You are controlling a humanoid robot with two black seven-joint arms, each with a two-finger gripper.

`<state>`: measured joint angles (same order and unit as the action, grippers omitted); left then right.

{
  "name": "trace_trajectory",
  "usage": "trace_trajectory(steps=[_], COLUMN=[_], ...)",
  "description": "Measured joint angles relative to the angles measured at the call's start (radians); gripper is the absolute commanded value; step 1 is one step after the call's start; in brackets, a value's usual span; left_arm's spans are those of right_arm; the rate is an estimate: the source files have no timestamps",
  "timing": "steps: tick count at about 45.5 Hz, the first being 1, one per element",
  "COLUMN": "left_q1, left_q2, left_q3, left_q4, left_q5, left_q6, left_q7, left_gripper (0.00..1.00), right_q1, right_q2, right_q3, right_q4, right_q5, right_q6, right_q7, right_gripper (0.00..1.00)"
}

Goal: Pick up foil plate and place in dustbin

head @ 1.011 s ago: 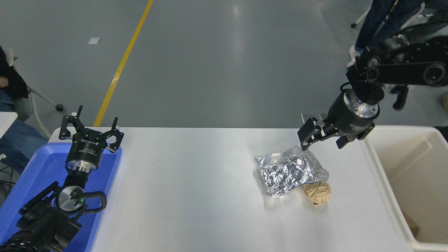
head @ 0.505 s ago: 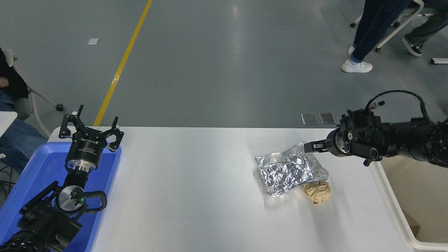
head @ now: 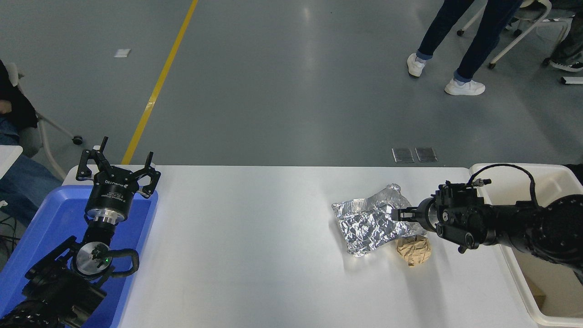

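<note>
- Foil plate [head: 374,219] — lies on the white table [head: 255,237], right of centre; crumpled silver, roughly rectangular, its long axis running from near-left to far-right.
- Paper ball [head: 413,250] — tan, touching the plate's near-right corner, just below the right arm's wrist.
- Right gripper [head: 397,214] — comes in low from the right edge, pointing steeply down, tilted leftward; its tip sits over the plate's right edge. Its dark fingers show against the foil, closing at the rim; whether they hold it yet cannot be told.
- Key relation — the plate lies just to the left of the right gripper, with the nearest rim at the fingertip. A grasp of that right-hand rim looks under way.
- Dustbin [head: 514,180] — cream-white, at the table's right end, behind the right arm; the plate is well apart from it, so the carry would run rightward.
- Left gripper [head: 119,171] — parked at the lower left over the blue tray [head: 41,237], fingers spread and holding nothing; far from the plate, so the right arm is much the nearer.
- Change from earlier frames — a second ago the right gripper hung high above the plate's far corner, pointing down; half a second ago it pointed steeply down at the far-right corner. Now it is lower and nearer, at the right edge. Plate and ball have not shifted.
- Person [head: 460,41] — legs on the floor beyond the table, now further left.
</note>
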<state>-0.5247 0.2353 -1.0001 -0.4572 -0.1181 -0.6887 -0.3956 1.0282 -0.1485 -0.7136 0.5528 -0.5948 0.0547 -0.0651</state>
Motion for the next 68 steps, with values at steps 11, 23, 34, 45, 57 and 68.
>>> trace_trajectory(steps=[11,23,34,45,57,68], left_q1=[0.0,0.0,0.0,-0.001,-0.002,-0.001], left_q2=[0.0,0.001,0.0,0.0,-0.001,0.0], left_q3=[0.0,0.0,0.001,0.001,0.001,0.001], left_q4=[0.0,0.0,0.0,0.0,0.0,0.0], left_q5=[0.0,0.0,0.0,0.001,0.001,0.001], left_q6=[0.0,0.0,0.0,0.0,-0.002,-0.002], left_q7=[0.0,0.0,0.001,0.002,0.001,0.001], left_gripper=[1.0,1.0,1.0,1.0,1.0,1.0], right_q1=[0.035,0.286,0.714,1.141,1.399,1.477], right_q2=[-0.007,-0.125,-0.261,-0.306,-0.316,-0.405], right_q3=[0.026,-0.072,-0.267,-0.411,-0.464,-0.579], right_q4=[0.022,0.254,0.605,0.838,0.914,0.915], right_q5=[0.005,0.05,0.165,0.312,0.385,0.313], right_q6=[0.0,0.049,0.175,0.407,0.597,0.648], right_q7=[0.001,0.002,0.01,0.021,0.024,0.025], right_gripper=[0.0,0.0,0.0,0.0,0.0,0.0])
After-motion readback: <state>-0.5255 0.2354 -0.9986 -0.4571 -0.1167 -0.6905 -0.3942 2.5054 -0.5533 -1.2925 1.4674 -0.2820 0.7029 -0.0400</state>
